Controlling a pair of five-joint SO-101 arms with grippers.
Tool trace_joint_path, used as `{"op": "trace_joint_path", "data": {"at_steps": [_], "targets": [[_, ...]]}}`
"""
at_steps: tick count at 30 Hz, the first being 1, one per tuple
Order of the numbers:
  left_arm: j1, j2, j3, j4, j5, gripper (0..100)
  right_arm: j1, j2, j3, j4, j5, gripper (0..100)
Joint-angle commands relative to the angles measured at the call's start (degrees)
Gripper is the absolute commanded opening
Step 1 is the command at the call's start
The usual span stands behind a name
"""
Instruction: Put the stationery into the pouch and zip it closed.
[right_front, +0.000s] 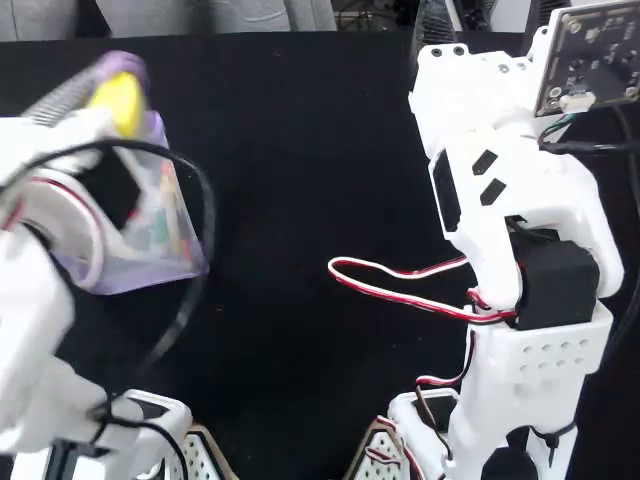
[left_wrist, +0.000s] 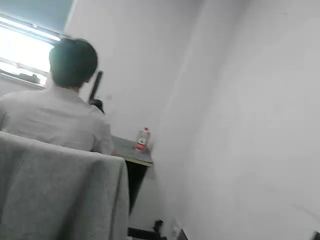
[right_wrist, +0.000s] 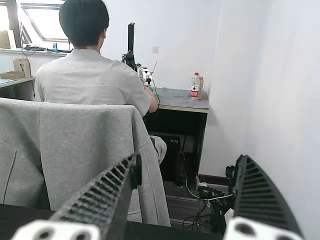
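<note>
A translucent purple pouch (right_front: 150, 225) with colourful bits inside hangs above the black table (right_front: 300, 150) at the left. My left gripper (right_front: 105, 90) is blurred and seems shut on the pouch's top edge, where a yellow piece (right_front: 120, 100) shows. The right arm (right_front: 510, 200) stands raised at the right side of the table, far from the pouch. In the right wrist view my right gripper (right_wrist: 182, 200) is open with nothing between its ribbed fingers (right_wrist: 105, 192), and it points past the table's far edge into the room.
Red and white cables (right_front: 400, 285) loop out from the right arm over the table's middle. Both arm bases (right_front: 160, 430) stand at the near edge. A grey cloth over a chair (right_wrist: 75, 150) is beyond the far edge.
</note>
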Motion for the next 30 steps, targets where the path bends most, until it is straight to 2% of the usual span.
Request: {"op": "trace_joint_path", "data": {"at_steps": [1, 5, 9, 15, 24, 27, 30], "targets": [[8.40, -5.19, 2.42, 0.26, 0.35, 3, 0.44, 0.13, -2.77, -0.44, 0.53, 28.9], [18.33, -10.37, 8.84, 0.09, 0.18, 3, 0.44, 0.13, -2.77, -0.44, 0.53, 28.9], [20.00, -13.98, 14.99, 0.09, -2.90, 3, 0.44, 0.13, -2.77, -0.44, 0.53, 28.9], [19.91, -19.43, 17.19, -1.32, -3.34, 3, 0.44, 0.13, -2.77, -0.44, 0.53, 28.9], [19.21, -17.32, 17.98, -16.35, -3.43, 3, 0.44, 0.13, -3.03, 0.53, 0.53, 28.9], [14.55, -15.21, 20.44, -17.67, -3.43, 3, 0.18, 0.13, -6.46, 5.45, 0.00, 29.1], [9.71, -14.77, 23.34, -18.11, -2.99, 3, -3.87, -0.04, -12.44, 14.59, 0.00, 29.2]]}}
